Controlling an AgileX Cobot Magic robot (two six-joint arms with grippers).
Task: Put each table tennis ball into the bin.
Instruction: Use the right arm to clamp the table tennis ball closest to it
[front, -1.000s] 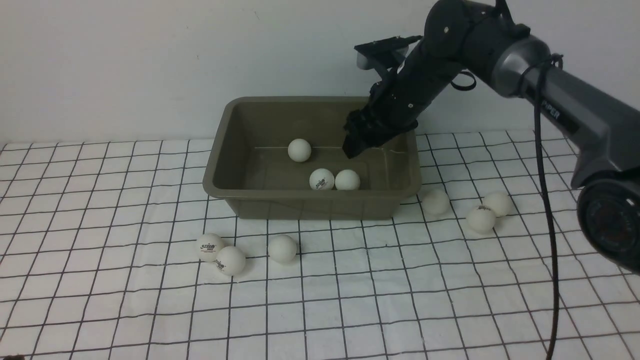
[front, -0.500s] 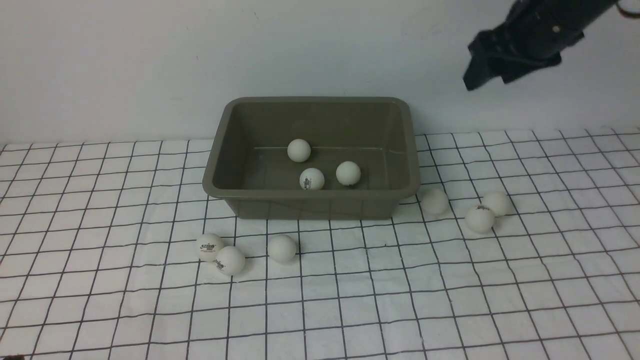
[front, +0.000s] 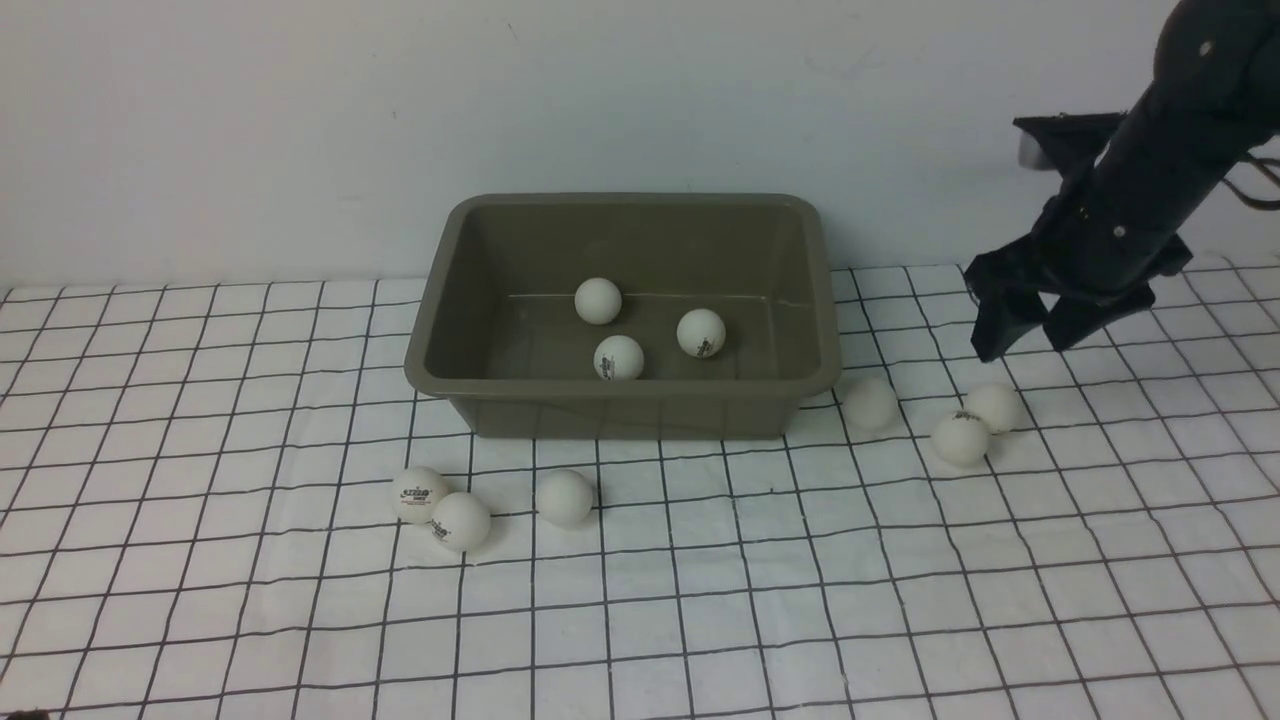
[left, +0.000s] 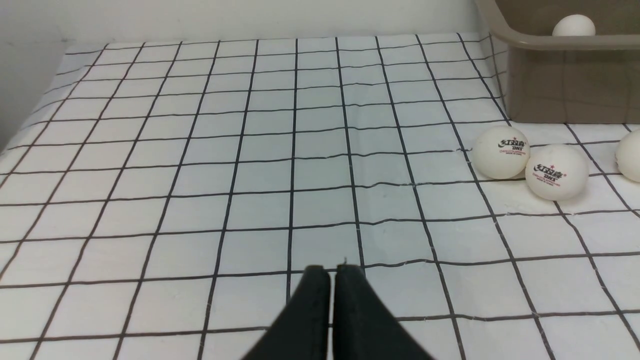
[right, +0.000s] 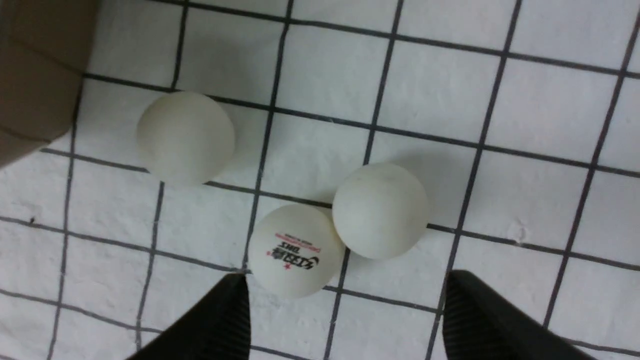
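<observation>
One olive bin (front: 620, 412) sits by the wall with three table tennis balls (front: 598, 300) in it; two have rolled a little since a second ago. The right gripper (front: 1022, 345), inside the bin then, now hangs spread open and empty over three balls (front: 962, 439) lying right of the bin. The left gripper (left: 332, 272) is clenched shut on nothing. Three more balls (front: 461, 521) lie in front.

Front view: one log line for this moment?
bin: three balls | table: six balls out | right gripper: open over right trio | left gripper: shut, empty
</observation>
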